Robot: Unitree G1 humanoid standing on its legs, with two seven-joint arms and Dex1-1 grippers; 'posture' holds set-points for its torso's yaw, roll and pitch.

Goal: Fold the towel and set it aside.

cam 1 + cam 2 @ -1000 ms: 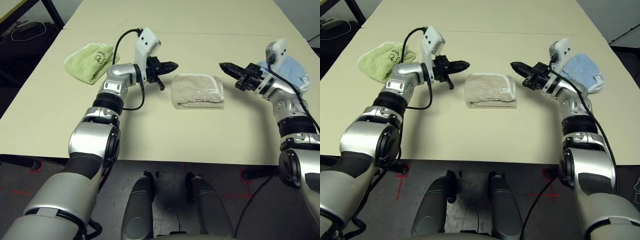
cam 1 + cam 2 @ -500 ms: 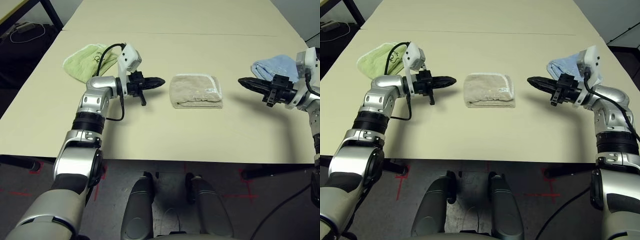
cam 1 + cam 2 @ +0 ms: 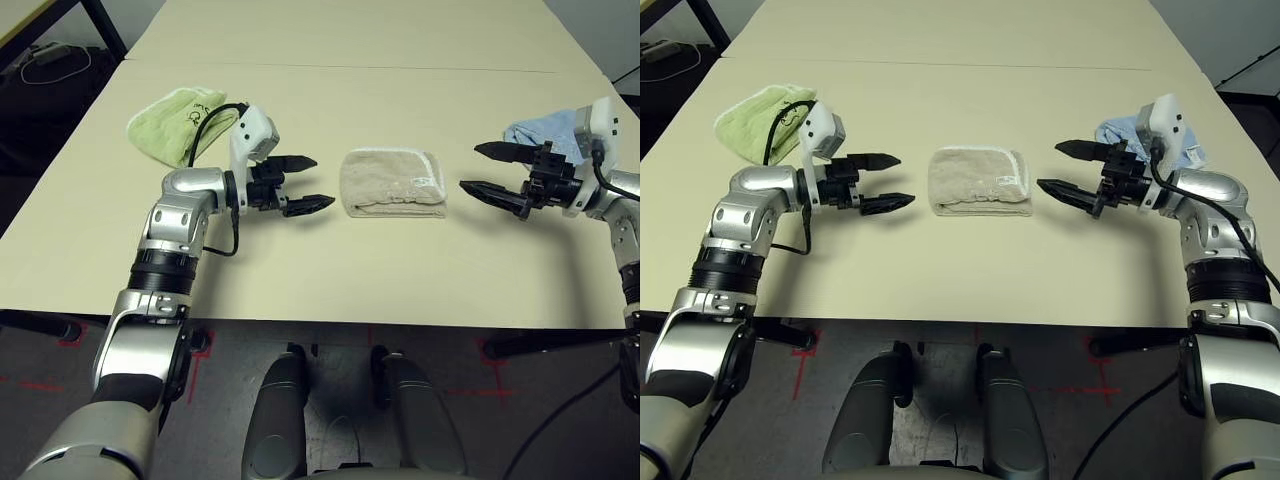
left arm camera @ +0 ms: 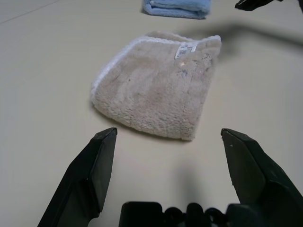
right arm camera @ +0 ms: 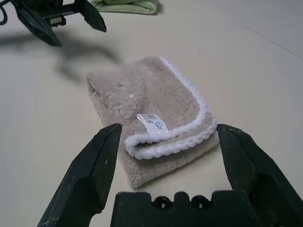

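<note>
The towel [image 3: 393, 182] is beige with white stitched edging and a white label [image 5: 154, 124]. It lies folded in the middle of the table [image 3: 330, 270]. My left gripper [image 3: 308, 183] hovers just to its left, open and empty, pointing at it. On the other side my right gripper [image 3: 484, 169] faces the towel from the right, also open with nothing between its fingers. Both wrist views look straight at the towel [image 4: 158, 101] between the spread fingers.
A light green folded towel [image 3: 178, 122] lies at the back left, behind my left arm. A light blue folded towel [image 3: 545, 133] sits at the back right, partly hidden by my right wrist. Dark floor and a cable show beyond the table's left edge.
Both grippers have gone from shut to wide open. Both arms drew outward from the towel and dropped lower; the right gripper has since come back a little toward it.
</note>
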